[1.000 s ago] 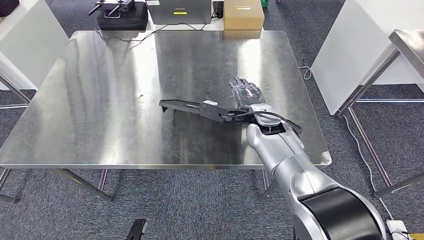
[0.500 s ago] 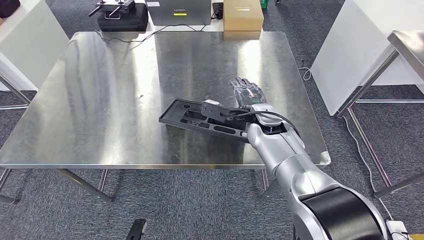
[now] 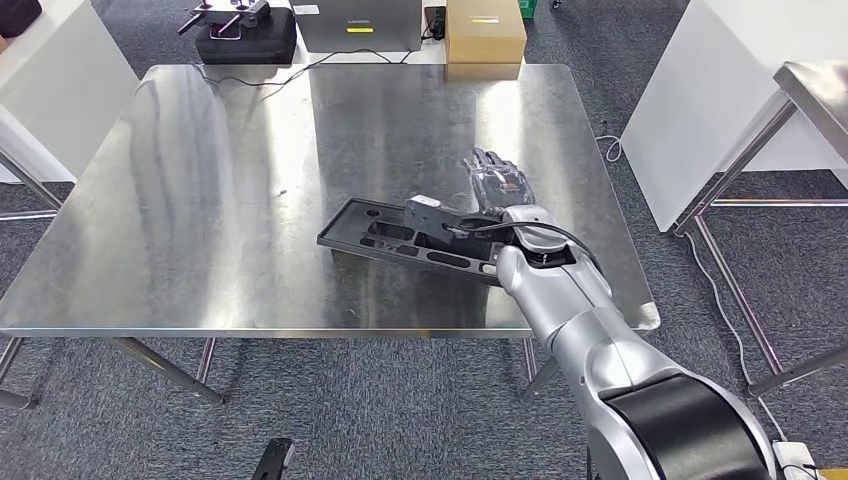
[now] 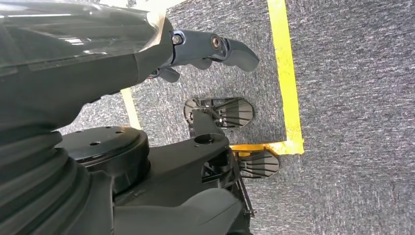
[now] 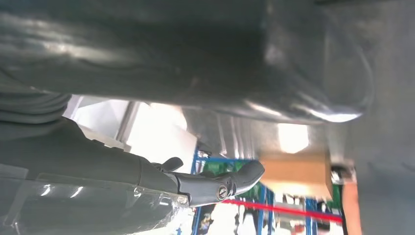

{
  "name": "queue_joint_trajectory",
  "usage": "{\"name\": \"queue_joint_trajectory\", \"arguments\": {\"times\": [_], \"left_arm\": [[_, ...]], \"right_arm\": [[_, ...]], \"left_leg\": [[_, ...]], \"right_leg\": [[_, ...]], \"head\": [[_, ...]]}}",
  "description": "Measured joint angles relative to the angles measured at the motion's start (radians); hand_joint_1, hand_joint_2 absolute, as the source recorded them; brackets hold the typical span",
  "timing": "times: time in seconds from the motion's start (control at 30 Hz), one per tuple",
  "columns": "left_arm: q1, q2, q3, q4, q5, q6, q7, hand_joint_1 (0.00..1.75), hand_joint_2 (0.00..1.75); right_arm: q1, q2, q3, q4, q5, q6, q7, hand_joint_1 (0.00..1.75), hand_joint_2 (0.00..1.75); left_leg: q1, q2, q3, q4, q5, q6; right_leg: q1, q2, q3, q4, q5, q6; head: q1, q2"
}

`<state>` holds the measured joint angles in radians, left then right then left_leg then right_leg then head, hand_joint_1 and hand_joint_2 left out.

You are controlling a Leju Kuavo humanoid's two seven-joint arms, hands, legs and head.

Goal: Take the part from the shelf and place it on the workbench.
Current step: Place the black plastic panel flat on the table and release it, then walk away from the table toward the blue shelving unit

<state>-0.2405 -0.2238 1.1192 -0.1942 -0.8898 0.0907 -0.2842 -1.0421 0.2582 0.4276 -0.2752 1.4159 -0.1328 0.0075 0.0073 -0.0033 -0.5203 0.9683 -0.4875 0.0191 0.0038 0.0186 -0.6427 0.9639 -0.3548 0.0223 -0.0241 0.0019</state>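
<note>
**Part down flat on workbench, right hand open just beyond it**

Black slotted plastic part (image 3: 405,240), a flat tray-like panel with cutouts, lies flat on the steel workbench (image 3: 220,180), toward the near right edge. Nothing props or tilts it; its whole underside looks to be on the metal. Judged from that, the placing step reads as done or all but done.

Right hand (image 3: 497,182) sits over the part's right end, fingers spread and stretched forward, away from the robot, holding nothing. The wrist camera bracket (image 3: 432,213) and its cable cross above the part, so whether the palm touches the part's end is hidden; cannot tell. Fingertips lie beyond the part over bare steel. The flat, extended pose fits a release: fingers out of the way so the part rests on its own.

Left hand (image 4: 215,49) hangs by the robot's side above grey carpet (image 4: 352,98) with yellow floor tape (image 4: 284,73); fingers loosely apart, nothing in them.

Cardboard box (image 3: 486,28) and a black case (image 3: 245,40) stand past the far edge of the bench, well apart from the part.
</note>
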Motion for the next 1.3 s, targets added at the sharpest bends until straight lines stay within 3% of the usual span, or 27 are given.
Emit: {"name": "queue_joint_trajectory", "arguments": {"times": [0.17,0.4,0.93,1.07,1.13,1.2,1.3], "left_arm": [[0.0,0.0,0.01,0.0,0.002,0.007,0.002,0.0,0.0],[0.0,0.0,0.017,0.0,0.007,0.014,0.005,0.0,0.0],[-0.001,0.003,0.035,0.0,0.013,-0.004,0.013,0.0,0.0],[-0.001,0.005,0.035,0.0,0.013,-0.006,0.013,0.0,0.0],[-0.002,0.004,0.035,0.0,0.013,-0.008,0.013,0.0,0.0],[-0.003,0.003,0.035,0.001,0.013,-0.01,0.013,0.0,0.0],[-0.004,0.003,0.035,0.001,0.013,-0.012,0.013,0.0,0.0]], "right_arm": [[-0.028,0.009,-0.013,-0.026,-0.002,-0.103,-0.042,0.0,0.0],[-0.061,0.016,-0.013,-0.065,0.009,-0.159,-0.077,0.0,0.0],[-0.063,0.024,-0.012,-0.143,0.002,-0.185,-0.13,0.0,0.0],[-0.059,0.024,-0.012,-0.15,-0.001,-0.185,-0.134,0.0,0.0],[-0.057,0.023,-0.012,-0.155,-0.003,-0.187,-0.138,0.0,0.0],[-0.056,0.022,-0.012,-0.161,-0.005,-0.192,-0.142,0.0,0.0],[-0.044,0.021,-0.011,-0.164,-0.009,-0.202,-0.146,0.0,0.0]], "left_leg": [[0.0,0.0,0.001,0.0,0.0,0.0],[0.0,0.0,0.002,0.0,0.0,0.0],[-0.003,0.0,0.002,0.004,-0.002,0.003],[-0.005,0.0,-0.001,0.01,-0.003,0.007],[-0.001,0.002,0.002,0.005,0.003,0.015],[0.008,0.007,0.007,-0.003,0.012,0.024],[0.016,0.012,0.009,-0.005,0.014,0.026]], "right_leg": [[0.0,0.0,0.0,0.0,0.0,0.0],[0.0,0.0,0.001,0.001,0.0,0.0],[-0.004,0.0,0.002,0.0,0.001,0.001],[-0.006,0.0,0.002,0.0,0.004,0.006],[-0.006,0.0,0.0,0.001,0.004,0.012],[-0.006,-0.004,-0.023,0.046,-0.018,0.016],[-0.016,-0.007,-0.12,0.254,-0.097,0.02]], "head": [[0.0,0.0],[0.0,0.0],[0.0,0.0],[0.0,0.0],[-0.001,0.0],[0.002,0.0],[0.012,0.0]]}}
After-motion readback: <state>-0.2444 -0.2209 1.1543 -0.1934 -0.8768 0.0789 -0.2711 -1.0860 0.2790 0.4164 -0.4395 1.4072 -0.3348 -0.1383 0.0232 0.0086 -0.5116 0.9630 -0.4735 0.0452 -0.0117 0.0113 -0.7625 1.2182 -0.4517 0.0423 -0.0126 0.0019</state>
